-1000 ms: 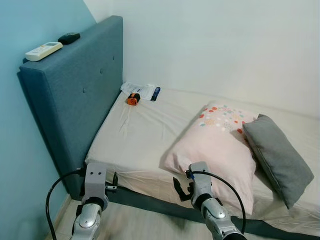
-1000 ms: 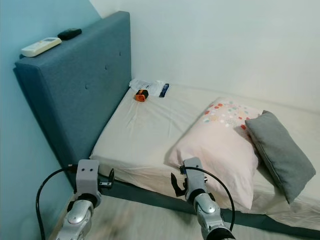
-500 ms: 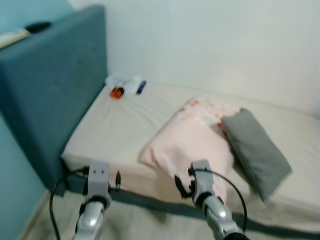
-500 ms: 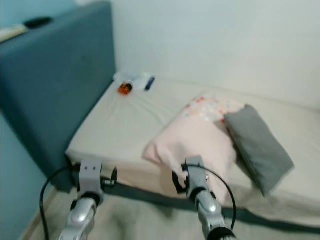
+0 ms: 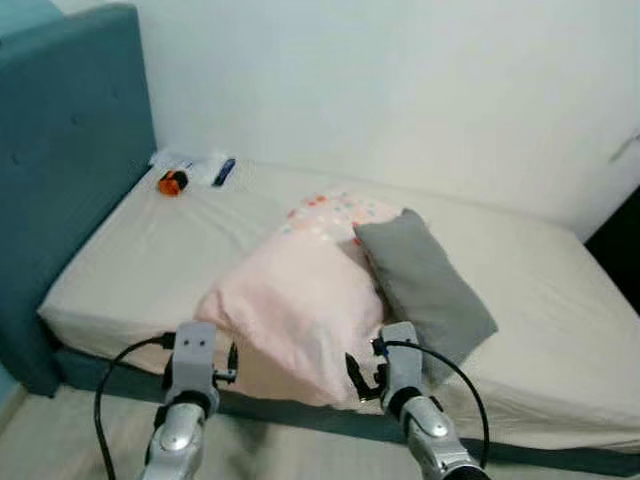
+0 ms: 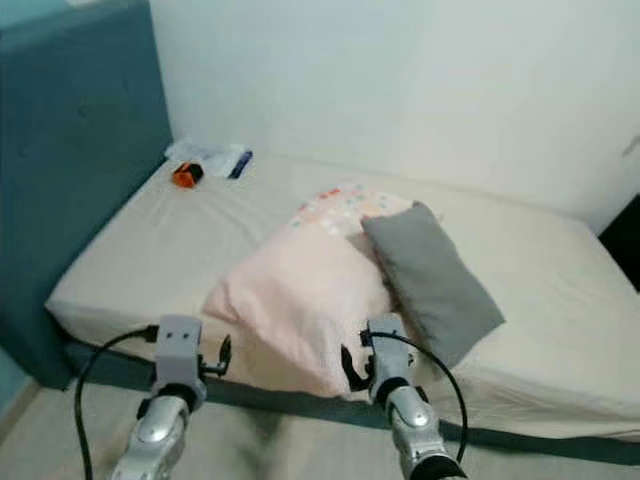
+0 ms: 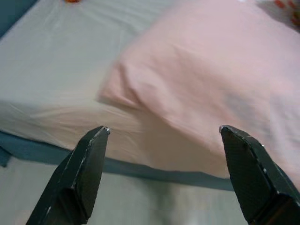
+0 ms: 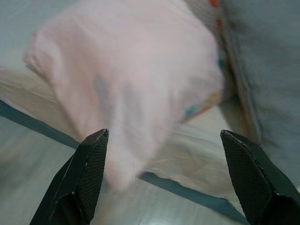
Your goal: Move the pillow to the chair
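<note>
A large pink pillow (image 5: 300,290) with coloured dots at its far end lies across the middle of the bed. A smaller grey pillow (image 5: 425,285) leans against its right side. Both my grippers hang low in front of the bed's near edge, apart from the pillows. The left gripper (image 5: 228,365) is below the pink pillow's near left corner, and in the left wrist view it (image 7: 163,128) is open and empty, facing the pink pillow (image 7: 211,79). My right gripper (image 8: 164,133) is open too, facing the pink pillow (image 8: 136,70) with the grey pillow (image 8: 267,56) beside it.
A blue padded headboard (image 5: 70,120) stands at the left. By the far wall near it lie an orange object (image 5: 172,182) and a small blue item (image 5: 225,170). The white mattress (image 5: 560,330) rests on a dark frame (image 5: 520,450). A dark gap (image 5: 620,260) opens at the right.
The camera has swung to the right, so the headboard has slid to the left edge and the pillows now sit in the middle. Both grippers have stayed open and empty.
</note>
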### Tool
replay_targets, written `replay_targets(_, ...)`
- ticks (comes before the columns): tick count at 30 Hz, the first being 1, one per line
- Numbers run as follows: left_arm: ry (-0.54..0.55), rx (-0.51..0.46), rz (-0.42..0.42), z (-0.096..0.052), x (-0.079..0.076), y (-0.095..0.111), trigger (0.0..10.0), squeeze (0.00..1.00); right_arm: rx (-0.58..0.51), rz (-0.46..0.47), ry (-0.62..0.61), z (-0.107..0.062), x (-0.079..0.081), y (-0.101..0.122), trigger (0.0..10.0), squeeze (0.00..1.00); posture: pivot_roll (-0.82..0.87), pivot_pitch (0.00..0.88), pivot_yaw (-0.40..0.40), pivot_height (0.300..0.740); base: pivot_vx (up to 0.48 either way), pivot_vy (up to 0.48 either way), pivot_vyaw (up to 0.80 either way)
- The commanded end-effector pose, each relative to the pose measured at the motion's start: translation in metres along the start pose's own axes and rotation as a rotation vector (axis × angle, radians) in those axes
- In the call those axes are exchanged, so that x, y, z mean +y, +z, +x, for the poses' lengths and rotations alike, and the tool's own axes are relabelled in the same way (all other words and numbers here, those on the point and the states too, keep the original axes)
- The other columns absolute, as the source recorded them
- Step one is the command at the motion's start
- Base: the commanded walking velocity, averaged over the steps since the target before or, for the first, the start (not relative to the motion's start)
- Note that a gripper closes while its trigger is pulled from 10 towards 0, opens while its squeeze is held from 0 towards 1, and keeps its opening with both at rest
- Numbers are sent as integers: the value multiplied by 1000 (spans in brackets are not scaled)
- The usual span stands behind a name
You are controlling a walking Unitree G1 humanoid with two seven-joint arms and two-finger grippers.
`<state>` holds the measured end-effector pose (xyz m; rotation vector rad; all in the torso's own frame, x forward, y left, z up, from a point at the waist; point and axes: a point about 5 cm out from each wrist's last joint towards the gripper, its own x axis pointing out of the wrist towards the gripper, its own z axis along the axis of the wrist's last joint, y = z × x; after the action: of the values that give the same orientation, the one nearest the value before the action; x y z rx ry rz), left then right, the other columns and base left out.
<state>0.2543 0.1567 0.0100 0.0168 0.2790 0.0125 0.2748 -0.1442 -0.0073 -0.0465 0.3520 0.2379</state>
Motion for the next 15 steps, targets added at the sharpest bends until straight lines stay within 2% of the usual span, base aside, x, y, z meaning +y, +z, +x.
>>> replay_targets(1,-22,27,-23,-1,-6,-3,10000,0,20,9,-20,-3,-6,-5,10000,0,115,0,-136,740,0,476,0)
replay_targets(8,-24,31,-8,-1,-6,-4,10000,0,20,11,-23,-4,-6,-5,10000,0,114,0,-134,740,0,476,0)
replay_targets(15,-40,16,7,-1,-8,-2,10000,0,20,14,-25,-4,-7,-6,10000,0,113,0,-134,740,0,0,0)
